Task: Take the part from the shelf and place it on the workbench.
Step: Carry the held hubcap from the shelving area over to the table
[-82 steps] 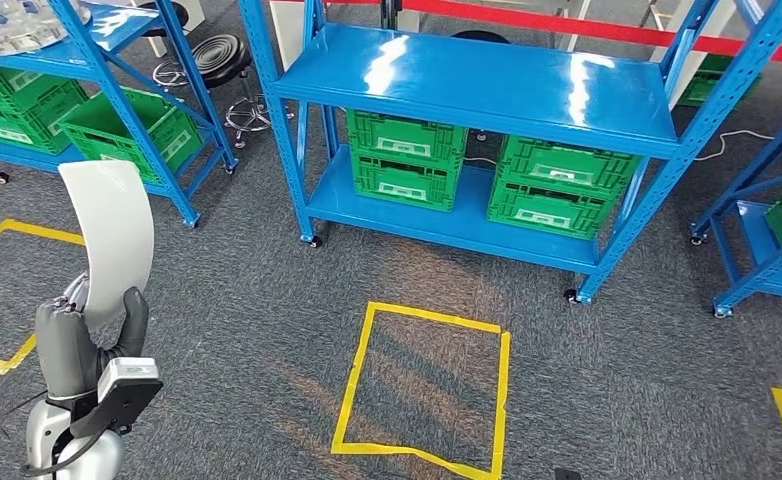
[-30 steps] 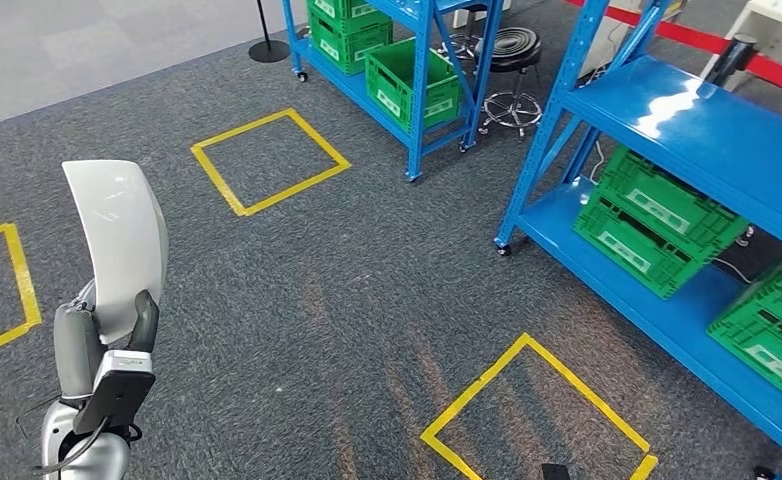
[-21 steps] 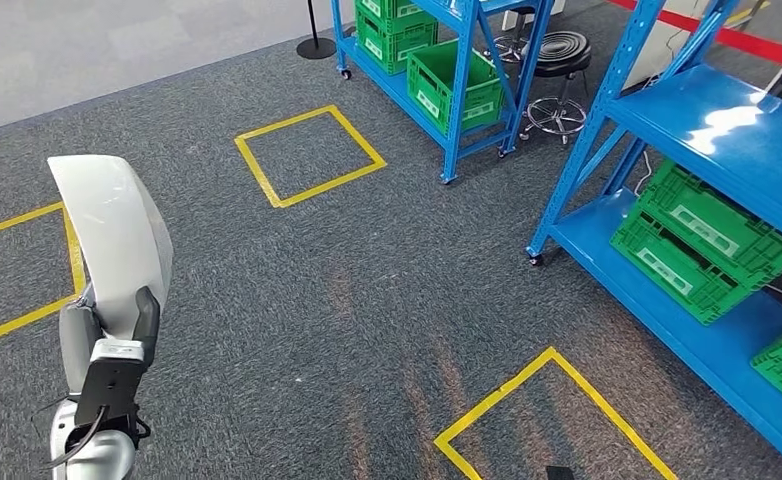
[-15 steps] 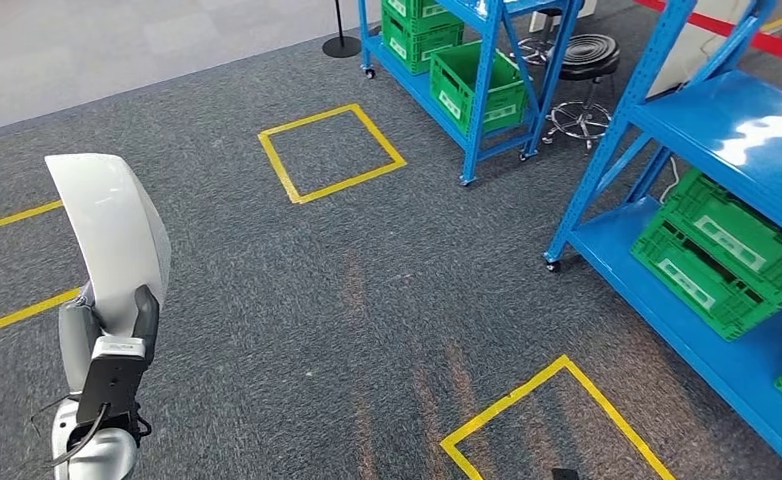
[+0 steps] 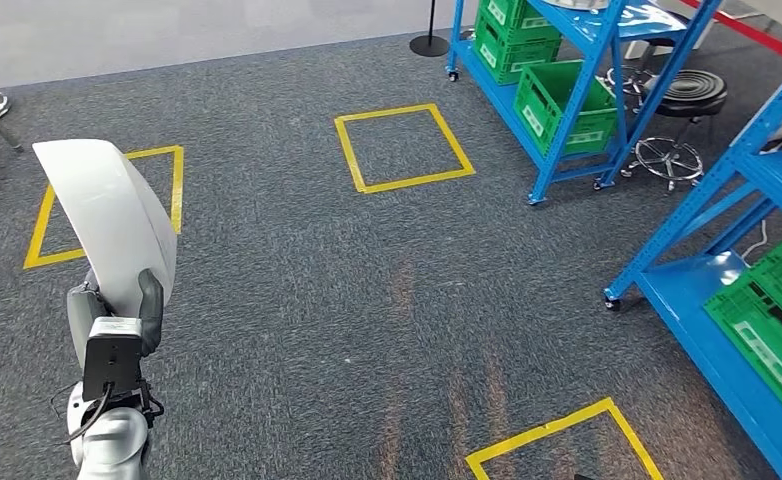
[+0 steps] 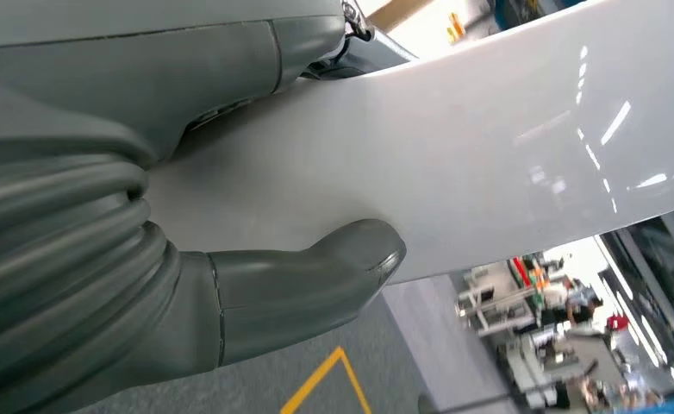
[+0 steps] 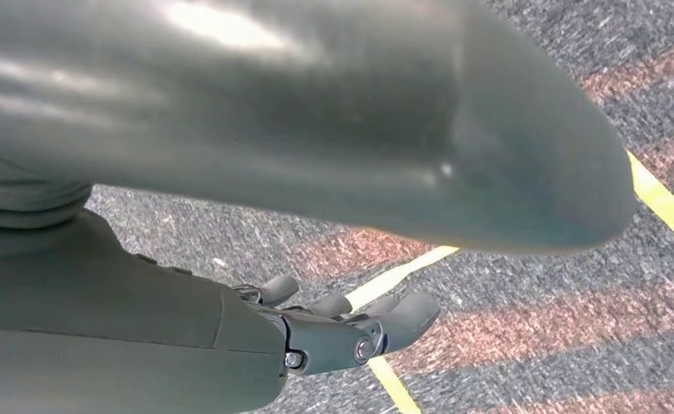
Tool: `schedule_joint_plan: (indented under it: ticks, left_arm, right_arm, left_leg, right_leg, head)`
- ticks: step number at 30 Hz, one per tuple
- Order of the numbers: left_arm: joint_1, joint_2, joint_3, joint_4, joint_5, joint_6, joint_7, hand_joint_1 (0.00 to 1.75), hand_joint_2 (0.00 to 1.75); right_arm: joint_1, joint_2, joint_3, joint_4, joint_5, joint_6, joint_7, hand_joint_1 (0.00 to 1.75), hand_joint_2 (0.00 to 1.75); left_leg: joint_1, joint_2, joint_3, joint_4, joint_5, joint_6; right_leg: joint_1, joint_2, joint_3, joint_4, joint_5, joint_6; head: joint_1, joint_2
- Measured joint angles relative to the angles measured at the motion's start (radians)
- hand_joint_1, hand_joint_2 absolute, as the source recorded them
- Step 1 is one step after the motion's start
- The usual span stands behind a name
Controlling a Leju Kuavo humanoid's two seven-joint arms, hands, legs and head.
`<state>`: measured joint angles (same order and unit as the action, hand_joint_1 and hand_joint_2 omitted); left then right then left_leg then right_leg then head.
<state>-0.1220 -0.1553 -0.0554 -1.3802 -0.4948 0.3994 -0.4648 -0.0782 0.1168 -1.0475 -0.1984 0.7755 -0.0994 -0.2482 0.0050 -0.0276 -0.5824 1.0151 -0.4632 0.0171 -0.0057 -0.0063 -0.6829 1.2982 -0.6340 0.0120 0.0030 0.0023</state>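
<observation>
A white curved panel, the part (image 5: pixel 107 215), stands upright in my left hand (image 5: pixel 112 322) at the lower left of the head view. In the left wrist view the thick grey thumb (image 6: pixel 316 272) presses against the glossy white part (image 6: pixel 471 147). The darker fingers behind the panel are partly hidden. My right hand (image 7: pixel 256 336) hangs over the grey carpet with its fingers apart, holding nothing.
Blue shelves (image 5: pixel 567 110) with green crates (image 5: pixel 557 100) stand at the upper right, and another blue rack (image 5: pixel 737 300) with a crate (image 5: pixel 772 335) at the right edge. A black stool (image 5: pixel 682 100) sits between them. Yellow taped squares (image 5: pixel 402 148) mark the carpet.
The whole scene has slid to the right as the camera turned left; the shelves now sit at the right edge. The part stays upright in my left hand.
</observation>
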Motion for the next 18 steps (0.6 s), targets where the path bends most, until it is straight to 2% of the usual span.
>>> schedule_joint_plan:
  ticks: [1, 2, 3, 5, 6, 7, 9, 10, 11, 12, 13, 14, 15, 16, 17, 18]
  left_arm:
    - [-0.001, 0.000, 0.000, 0.005, 0.004, 0.002, -0.004, 1.75, 1.75]
    - [-0.002, 0.000, -0.001, 0.010, 0.006, 0.006, -0.007, 1.75, 1.75]
    - [-0.003, 0.000, -0.001, 0.014, 0.004, 0.009, -0.008, 1.75, 1.75]
    - [-0.007, 0.000, -0.003, 0.017, -0.004, 0.019, -0.006, 1.75, 1.75]
    - [-0.009, 0.000, -0.003, 0.018, -0.008, 0.024, -0.003, 1.75, 1.75]
    - [-0.010, 0.000, -0.003, 0.019, -0.012, 0.028, -0.001, 1.75, 1.75]
    - [-0.010, 0.003, -0.004, 0.021, -0.016, 0.032, 0.002, 1.75, 1.75]
    - [-0.009, 0.005, -0.004, 0.022, -0.016, 0.033, 0.002, 1.75, 1.75]
    - [-0.010, 0.007, -0.004, 0.022, -0.017, 0.034, 0.002, 1.75, 1.75]
    - [-0.011, 0.009, -0.004, 0.023, -0.018, 0.036, 0.002, 1.75, 1.75]
    - [-0.011, 0.009, -0.004, 0.024, -0.019, 0.039, 0.001, 1.75, 1.75]
    - [-0.011, 0.009, -0.004, 0.025, -0.021, 0.043, 0.000, 1.75, 1.75]
    - [-0.008, 0.009, -0.004, 0.026, -0.024, 0.050, -0.002, 1.75, 1.75]
    - [-0.004, 0.009, -0.004, 0.026, -0.028, 0.059, -0.003, 1.75, 1.75]
    - [-0.001, 0.009, -0.004, 0.027, -0.033, 0.069, -0.003, 1.75, 1.75]
    - [0.001, 0.009, -0.004, 0.026, -0.037, 0.078, -0.002, 1.75, 1.75]
  right_arm:
    - [0.001, 0.000, -0.007, 0.000, -0.003, -0.002, -0.001, 0.00, 0.00]
    - [0.002, -0.001, -0.013, 0.000, -0.005, -0.004, -0.001, 0.00, 0.00]
    - [0.001, -0.001, -0.017, 0.000, -0.006, -0.006, -0.001, 0.00, 0.00]
    - [0.000, -0.001, -0.023, 0.000, -0.010, -0.002, -0.001, 0.00, 0.00]
    - [-0.001, -0.001, -0.027, 0.000, -0.014, 0.005, 0.000, 0.00, 0.00]
    - [-0.002, -0.001, -0.032, 0.000, -0.020, 0.014, 0.000, 0.00, 0.00]
    - [-0.006, -0.001, -0.043, 0.000, -0.030, 0.030, 0.000, 0.00, 0.00]
    - [-0.008, -0.001, -0.046, 0.000, -0.032, 0.034, 0.000, 0.00, 0.00]
    - [-0.009, -0.001, -0.047, 0.000, -0.032, 0.037, -0.001, 0.00, 0.00]
    - [-0.008, 0.000, -0.048, 0.000, -0.032, 0.038, -0.002, 0.00, 0.00]
    - [-0.008, -0.001, -0.049, 0.000, -0.032, 0.038, -0.004, 0.00, 0.00]
    - [-0.006, -0.001, -0.050, 0.000, -0.031, 0.037, -0.006, 0.00, 0.00]
    - [-0.005, -0.001, -0.052, 0.000, -0.030, 0.036, -0.007, 0.00, 0.00]
    - [-0.005, -0.001, -0.054, 0.000, -0.028, 0.035, -0.007, 0.00, 0.00]
    - [-0.005, -0.001, -0.055, 0.000, -0.026, 0.032, -0.005, 0.00, 0.00]
    - [-0.005, -0.001, -0.055, 0.000, -0.024, 0.029, -0.003, 0.00, 0.00]
  left_leg:
    - [0.001, -0.015, -0.001, 0.002, 0.001, -0.001]
    - [0.002, -0.031, -0.001, 0.004, 0.001, -0.003]
    - [0.004, -0.046, -0.002, 0.006, 0.001, -0.006]
    - [0.006, -0.074, -0.006, 0.013, 0.000, -0.018]
    - [0.006, -0.085, -0.010, 0.016, 0.000, -0.026]
    - [0.007, -0.096, -0.014, 0.015, 0.002, -0.034]
    - [0.011, -0.114, -0.021, 0.009, 0.008, -0.050]
    - [0.011, -0.101, -0.026, 0.012, 0.006, -0.055]
    - [0.009, -0.074, -0.037, 0.032, -0.008, -0.058]
    - [0.008, -0.040, -0.055, 0.074, -0.034, -0.060]
    - [0.006, -0.006, -0.083, 0.137, -0.070, -0.061]
    - [0.006, 0.012, -0.115, 0.209, -0.105, -0.062]
    - [0.006, 0.019, -0.140, 0.268, -0.128, -0.063]
    - [0.006, 0.021, -0.148, 0.294, -0.132, -0.062]
    - [0.005, 0.023, -0.136, 0.278, -0.116, -0.061]
    - [0.004, 0.032, -0.104, 0.224, -0.087, -0.057]
  right_leg:
    - [-0.002, 0.002, -0.009, 0.013, 0.008, 0.001]
    - [-0.005, 0.004, 0.001, -0.015, 0.035, 0.002]
    - [-0.008, 0.012, 0.029, -0.075, 0.072, 0.003]
    - [-0.016, 0.054, 0.089, -0.207, 0.125, 0.005]
    - [-0.017, 0.069, 0.105, -0.244, 0.134, 0.005]
    - [-0.015, 0.075, 0.110, -0.259, 0.134, 0.002]
    - [-0.010, 0.052, 0.111, -0.263, 0.138, -0.012]
    - [-0.010, 0.041, 0.112, -0.267, 0.142, -0.020]
    - [-0.011, 0.028, 0.112, -0.271, 0.145, -0.028]
    - [-0.011, 0.016, 0.112, -0.274, 0.147, -0.035]
    - [-0.008, 0.003, 0.112, -0.275, 0.147, -0.039]
    - [-0.006, -0.011, 0.111, -0.275, 0.147, -0.042]
    - [-0.003, -0.026, 0.111, -0.275, 0.146, -0.043]
    - [-0.001, -0.040, 0.111, -0.275, 0.145, -0.045]
    - [0.000, -0.054, 0.112, -0.275, 0.144, -0.045]
    - [0.001, -0.067, 0.114, -0.275, 0.143, -0.044]
  head:
    - [0.000, 0.000]
    - [0.000, 0.000]
    - [0.000, 0.000]
    - [0.000, 0.000]
    - [0.000, 0.000]
    - [0.000, 0.000]
    - [0.000, 0.000]
    - [0.000, 0.000]
    - [-0.003, 0.000]
    - [-0.005, 0.000]
    - [-0.008, 0.000]
    - [-0.010, 0.000]
    - [-0.010, 0.000]
    - [-0.010, 0.000]
    - [-0.010, 0.000]
    - [-0.011, 0.000]
